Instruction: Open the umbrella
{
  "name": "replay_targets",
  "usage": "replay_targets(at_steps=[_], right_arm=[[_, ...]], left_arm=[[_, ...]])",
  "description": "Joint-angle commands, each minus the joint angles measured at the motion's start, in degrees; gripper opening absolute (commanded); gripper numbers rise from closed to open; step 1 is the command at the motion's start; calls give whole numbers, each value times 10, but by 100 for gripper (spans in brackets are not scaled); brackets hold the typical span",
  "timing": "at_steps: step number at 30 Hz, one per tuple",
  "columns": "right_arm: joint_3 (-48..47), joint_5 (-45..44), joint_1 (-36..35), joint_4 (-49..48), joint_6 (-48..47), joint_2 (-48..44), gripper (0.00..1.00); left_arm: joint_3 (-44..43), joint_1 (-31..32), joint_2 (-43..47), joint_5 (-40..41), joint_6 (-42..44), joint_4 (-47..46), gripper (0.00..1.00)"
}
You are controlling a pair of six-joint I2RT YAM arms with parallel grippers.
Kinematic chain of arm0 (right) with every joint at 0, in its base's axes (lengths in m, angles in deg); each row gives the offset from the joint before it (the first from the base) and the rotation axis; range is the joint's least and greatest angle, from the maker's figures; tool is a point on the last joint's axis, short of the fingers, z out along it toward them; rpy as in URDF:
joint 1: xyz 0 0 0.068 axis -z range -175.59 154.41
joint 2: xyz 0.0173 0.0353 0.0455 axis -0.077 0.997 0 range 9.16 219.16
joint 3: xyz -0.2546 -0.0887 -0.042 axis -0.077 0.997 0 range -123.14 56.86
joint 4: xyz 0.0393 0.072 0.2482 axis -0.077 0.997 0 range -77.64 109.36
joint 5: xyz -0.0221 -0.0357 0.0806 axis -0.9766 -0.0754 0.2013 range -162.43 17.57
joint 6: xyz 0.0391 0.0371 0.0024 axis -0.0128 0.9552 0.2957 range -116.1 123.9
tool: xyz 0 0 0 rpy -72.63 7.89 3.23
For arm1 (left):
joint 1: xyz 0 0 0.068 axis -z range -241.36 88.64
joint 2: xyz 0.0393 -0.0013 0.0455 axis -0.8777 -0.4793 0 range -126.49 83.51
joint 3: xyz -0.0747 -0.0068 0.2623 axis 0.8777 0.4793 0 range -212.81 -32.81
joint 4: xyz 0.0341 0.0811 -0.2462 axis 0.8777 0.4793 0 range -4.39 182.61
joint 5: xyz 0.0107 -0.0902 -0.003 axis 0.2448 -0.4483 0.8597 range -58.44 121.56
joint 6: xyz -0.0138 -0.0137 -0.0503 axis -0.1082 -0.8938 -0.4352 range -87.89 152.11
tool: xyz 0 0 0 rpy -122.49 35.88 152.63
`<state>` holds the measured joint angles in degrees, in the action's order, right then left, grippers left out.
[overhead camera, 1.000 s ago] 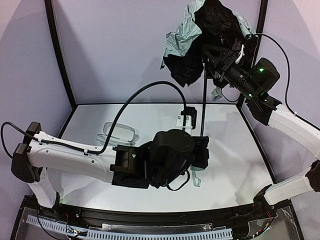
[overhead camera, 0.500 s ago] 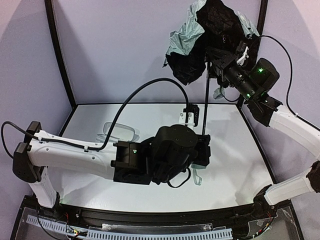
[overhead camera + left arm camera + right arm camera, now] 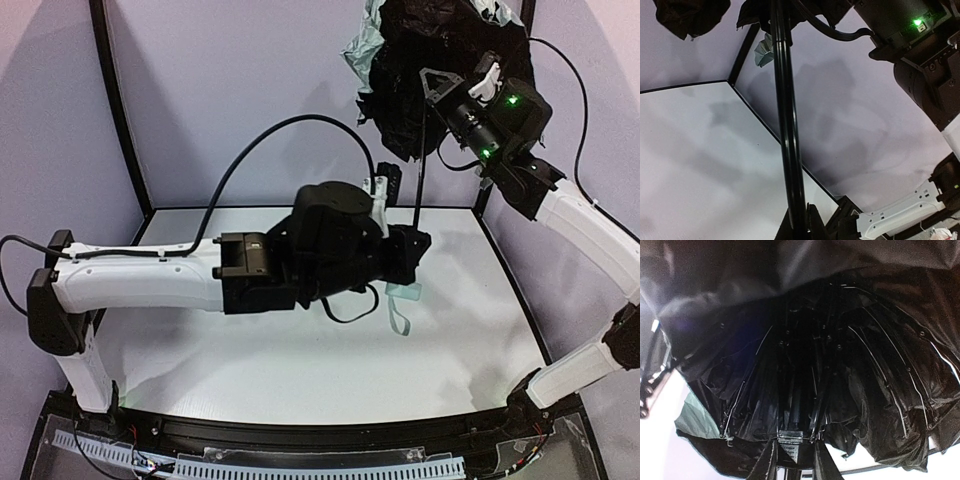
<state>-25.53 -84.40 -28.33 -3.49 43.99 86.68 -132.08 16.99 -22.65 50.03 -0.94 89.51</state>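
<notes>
The umbrella stands upright at the back right. Its canopy [image 3: 420, 40] is black inside with pale mint fabric [image 3: 362, 45] at the left edge, and is partly spread. The thin black shaft [image 3: 420, 165] runs down to my left gripper [image 3: 412, 245], which is shut on its lower end. The pale green handle [image 3: 405, 292] and strap hang below. In the left wrist view the shaft [image 3: 787, 125] rises from between the fingers of my left gripper [image 3: 800, 222]. My right gripper [image 3: 432, 82] is shut on the runner [image 3: 796, 442] under the ribs [image 3: 875, 370], as the right wrist view of this gripper [image 3: 796, 462] shows.
The white table [image 3: 300, 360] is ringed by lilac walls and black frame posts [image 3: 118, 110]. My left arm [image 3: 150, 285] stretches across the middle with a looping black cable [image 3: 290, 125]. The right arm [image 3: 920, 75] hangs close above the shaft. No storage case shows.
My right gripper has moved only slightly. My left arm has risen and moved back with the shaft's lower end.
</notes>
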Motion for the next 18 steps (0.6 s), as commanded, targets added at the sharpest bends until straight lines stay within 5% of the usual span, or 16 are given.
replay_targets(at_steps=[1,12,18], right_arm=[[-63,-183,33,-76,-79,50,0],[-160,-228,87,-54,-97,119,0],[-214,-277,100,-50,-151,153,0]], left_arm=[[73,70,32,-296,85,105,1],[106,69,77,-377,33,136,1],[148,70,108,-449,-32,75,1]])
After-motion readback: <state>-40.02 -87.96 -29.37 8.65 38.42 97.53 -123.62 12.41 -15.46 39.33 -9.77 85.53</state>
